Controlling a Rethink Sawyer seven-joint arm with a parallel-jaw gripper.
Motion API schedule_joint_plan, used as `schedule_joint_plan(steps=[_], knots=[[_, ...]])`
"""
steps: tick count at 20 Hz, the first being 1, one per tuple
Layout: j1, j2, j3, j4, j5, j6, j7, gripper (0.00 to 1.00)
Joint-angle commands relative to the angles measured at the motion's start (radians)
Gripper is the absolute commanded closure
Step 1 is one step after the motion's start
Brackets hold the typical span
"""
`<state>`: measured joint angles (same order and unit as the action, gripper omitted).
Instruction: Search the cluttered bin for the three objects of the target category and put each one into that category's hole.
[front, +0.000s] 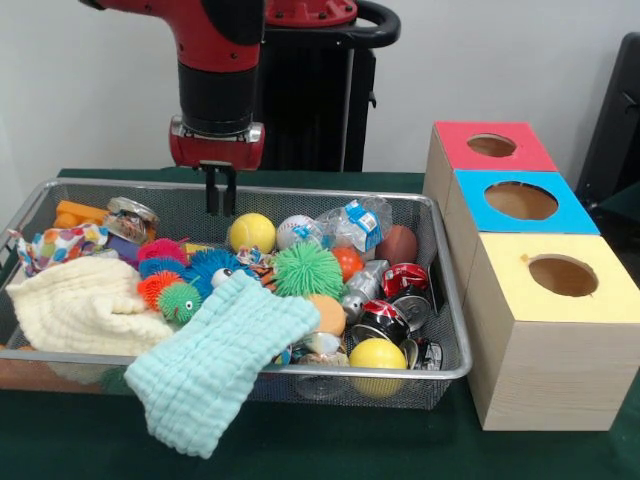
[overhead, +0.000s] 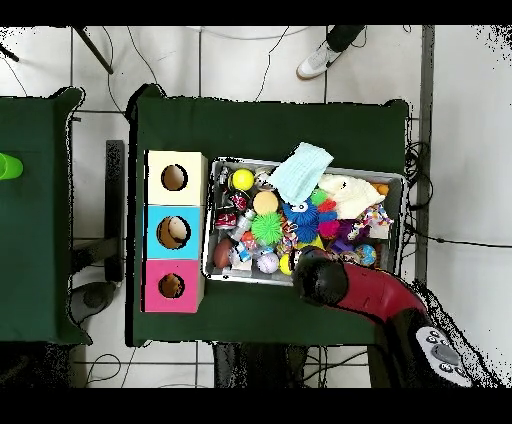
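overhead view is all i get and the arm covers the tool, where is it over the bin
observer: The tool hangs over the side of the bin nearest the robot, just left, in the front view, of a yellow ball.
operator: is it touching the toys or carrying one
observer: Neither. It hangs clear above the clutter and nothing shows in it.
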<state>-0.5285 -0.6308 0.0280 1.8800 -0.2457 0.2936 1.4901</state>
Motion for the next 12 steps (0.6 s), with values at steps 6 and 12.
schedule_joint_plan(steps=[6,12], knots=[[-0.135,-0.043,0.173,0.059,-0.134,-0.04,-0.042,0.0],[-0.154,-0.056,0.215,0.04,-0.168,-0.04,-0.013,0.0]])
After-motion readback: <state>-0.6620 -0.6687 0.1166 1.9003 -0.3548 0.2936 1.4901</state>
